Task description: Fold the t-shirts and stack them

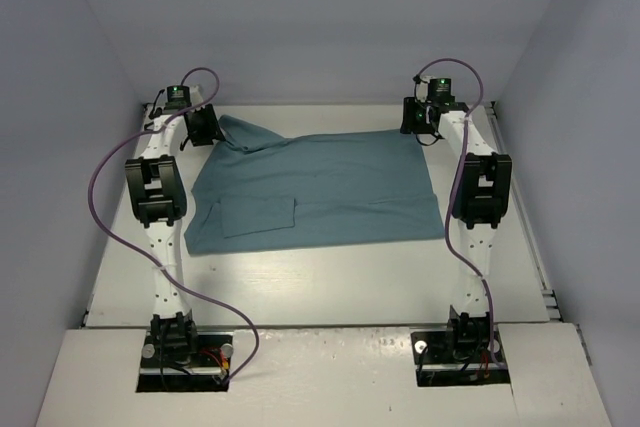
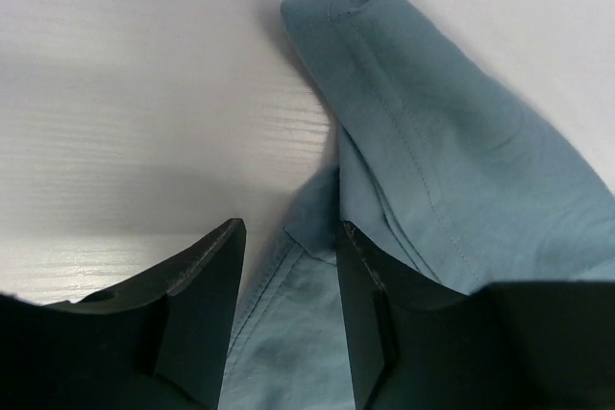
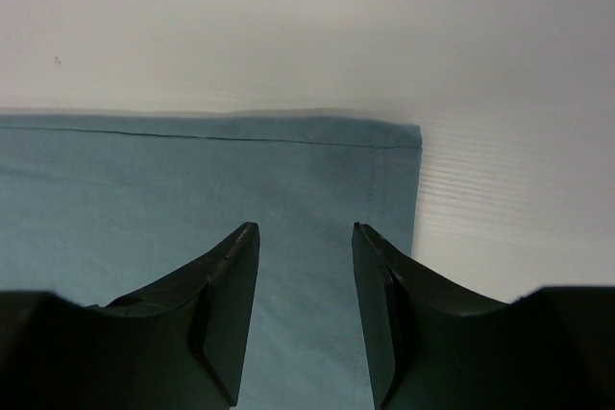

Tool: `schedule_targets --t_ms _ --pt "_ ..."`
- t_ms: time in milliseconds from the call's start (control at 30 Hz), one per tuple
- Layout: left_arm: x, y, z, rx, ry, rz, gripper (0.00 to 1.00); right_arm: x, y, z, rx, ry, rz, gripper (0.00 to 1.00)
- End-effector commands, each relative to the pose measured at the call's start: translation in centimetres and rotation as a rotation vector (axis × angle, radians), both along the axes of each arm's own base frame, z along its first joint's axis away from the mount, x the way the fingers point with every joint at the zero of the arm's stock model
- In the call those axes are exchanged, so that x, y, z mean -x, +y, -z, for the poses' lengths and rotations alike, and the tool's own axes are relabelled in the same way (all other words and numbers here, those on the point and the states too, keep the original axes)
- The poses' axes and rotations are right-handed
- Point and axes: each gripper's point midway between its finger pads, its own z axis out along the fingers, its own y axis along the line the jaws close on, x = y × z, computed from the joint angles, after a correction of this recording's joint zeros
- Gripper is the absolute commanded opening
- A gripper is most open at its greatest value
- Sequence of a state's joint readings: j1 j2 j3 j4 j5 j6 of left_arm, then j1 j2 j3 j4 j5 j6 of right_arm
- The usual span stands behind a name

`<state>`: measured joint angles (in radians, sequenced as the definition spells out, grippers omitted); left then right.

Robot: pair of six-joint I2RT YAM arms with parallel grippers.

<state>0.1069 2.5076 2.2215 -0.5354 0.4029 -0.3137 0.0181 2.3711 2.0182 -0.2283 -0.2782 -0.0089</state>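
The teal t-shirt is found spread on the tabletop, partly folded, and at its far corners the left end effector and right end effector are held open, nothing gripped

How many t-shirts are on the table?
1. The teal t-shirt lies spread across the middle of the white table, its far-left corner bunched up. Another could hide underneath, but none shows.

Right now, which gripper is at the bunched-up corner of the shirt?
The left gripper: the t-shirt rises in folds there, but lies flat under the right gripper.
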Motion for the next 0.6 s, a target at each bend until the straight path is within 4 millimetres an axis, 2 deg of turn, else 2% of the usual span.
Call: schedule_targets --t_ms 0,300,567 --pt "0.64 -0.04 -2.66 0.008 -0.025 0.065 0.39 -1.34 -0.63 -3.85 0.002 -0.102 -0.010 0.41" --pt "0.41 -0.77 -3.04 0.050 -0.054 0.131 0.35 -1.01 -0.68 -3.13 0.002 -0.084 -0.005 0.41" --pt "-0.10 -0.90 -3.15 0.063 -0.068 0.137 0.26 -1.91 -0.95 -3.06 0.011 -0.098 0.010 0.42"
